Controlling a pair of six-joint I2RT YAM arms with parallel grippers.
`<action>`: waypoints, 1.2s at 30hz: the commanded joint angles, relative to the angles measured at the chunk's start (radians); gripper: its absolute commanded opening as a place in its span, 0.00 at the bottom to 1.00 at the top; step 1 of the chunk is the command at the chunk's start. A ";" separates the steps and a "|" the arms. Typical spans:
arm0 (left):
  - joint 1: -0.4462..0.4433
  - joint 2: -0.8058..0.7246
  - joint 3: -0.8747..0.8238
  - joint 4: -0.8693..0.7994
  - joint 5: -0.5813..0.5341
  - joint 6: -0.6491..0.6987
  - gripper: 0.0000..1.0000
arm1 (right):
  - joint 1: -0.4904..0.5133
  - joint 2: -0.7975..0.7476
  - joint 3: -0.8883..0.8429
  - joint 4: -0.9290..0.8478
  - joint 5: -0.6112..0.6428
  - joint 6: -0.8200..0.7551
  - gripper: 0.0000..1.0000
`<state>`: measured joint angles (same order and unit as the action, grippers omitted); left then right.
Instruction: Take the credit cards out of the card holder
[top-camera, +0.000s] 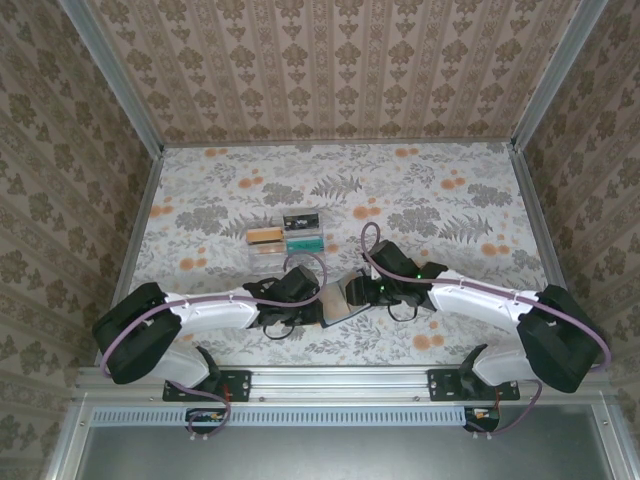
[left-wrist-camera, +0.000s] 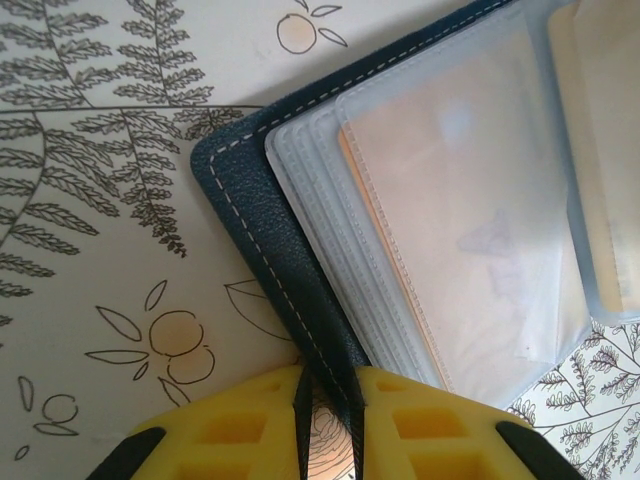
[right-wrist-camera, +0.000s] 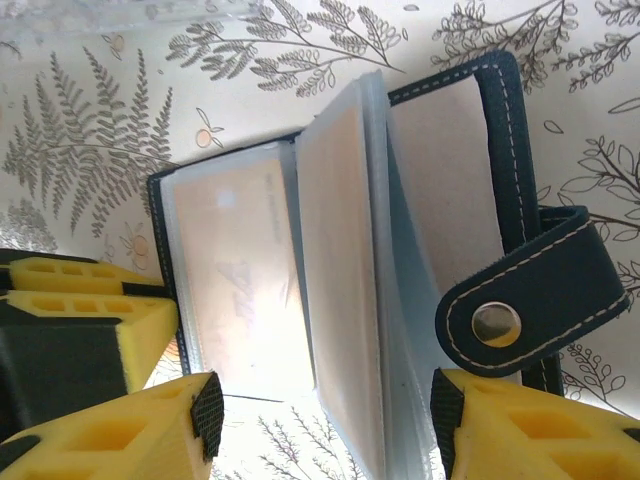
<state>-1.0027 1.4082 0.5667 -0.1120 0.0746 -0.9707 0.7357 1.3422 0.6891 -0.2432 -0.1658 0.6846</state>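
L gripper is shut narrow on the navy edge of the card holder, pinning it open at the near-middle of the table btw. both arms. R gripper stands wide astride the raised sleeves, holding nothing. Step, I'd say: holder braced, no card out yet, so R must close on a bare card edge, not the sleeve. Count: 1 holder, 3 tan credit cards showing (more poss. hidden), 1 clear box just beyond.

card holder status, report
Left gripper shut on card holder cover. Right gripper open, straddling sleeves. Credit cards inside sleeves. Clear box beyond, not blocking.
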 joint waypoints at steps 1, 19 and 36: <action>-0.009 0.004 0.018 -0.015 0.000 0.020 0.21 | 0.004 -0.014 0.006 0.009 -0.027 0.010 0.60; -0.009 -0.048 -0.002 -0.035 -0.020 0.010 0.21 | 0.048 0.103 0.030 0.152 -0.198 0.043 0.54; 0.003 -0.173 -0.035 -0.029 -0.041 -0.027 0.21 | 0.033 0.041 0.175 -0.220 0.248 -0.155 0.51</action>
<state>-1.0016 1.2331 0.5449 -0.1654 0.0368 -0.9752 0.7769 1.3891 0.8234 -0.3470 -0.0345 0.5991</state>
